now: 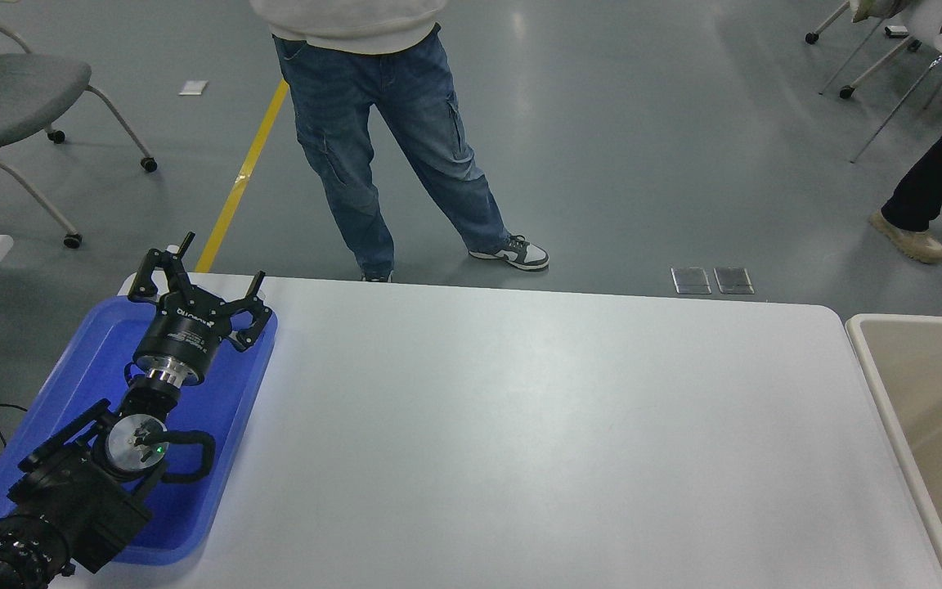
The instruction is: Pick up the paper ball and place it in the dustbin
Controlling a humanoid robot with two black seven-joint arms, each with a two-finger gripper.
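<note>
The left arm lies over the blue tray (217,425) at the far left corner of the white table (520,442), its left gripper (193,282) spread wide and holding nothing, which reads as a parked pose; the right arm and its gripper are out of view. No paper ball shows anywhere on the table, so it may be in the beige dustbin (888,393) at the right edge, whose visible inside looks plain. Beyond the table's far edge a person in jeans (389,147) stands on the grey floor.
</note>
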